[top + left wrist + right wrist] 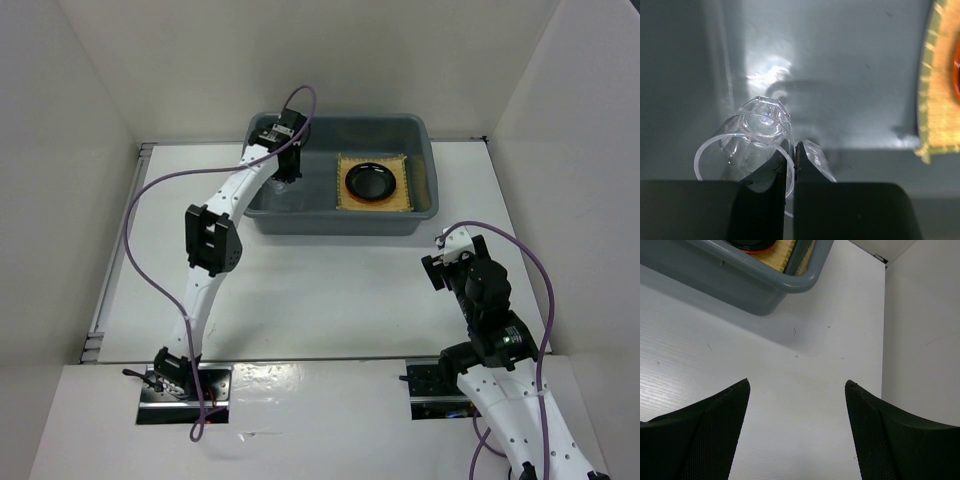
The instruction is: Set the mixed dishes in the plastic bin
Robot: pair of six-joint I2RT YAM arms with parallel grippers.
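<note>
Glass first: in the left half of the large dark grey rectangular plastic bin (340, 228), your left tool (791, 150) is pinched together on the rim wall of the small clear glass cup (757, 127). The cup is tilted above the bin floor; you cannot tell whether it touches. Further right inside the bin lies the square tan woven bamboo mat (412, 190), carrying the small round orange plate (350, 190) with the small round black plate (372, 180) on it. At lower right, your right tool (797, 385) hangs with jaws wide apart over the white counter (330, 290), near the bin's corner.
</note>
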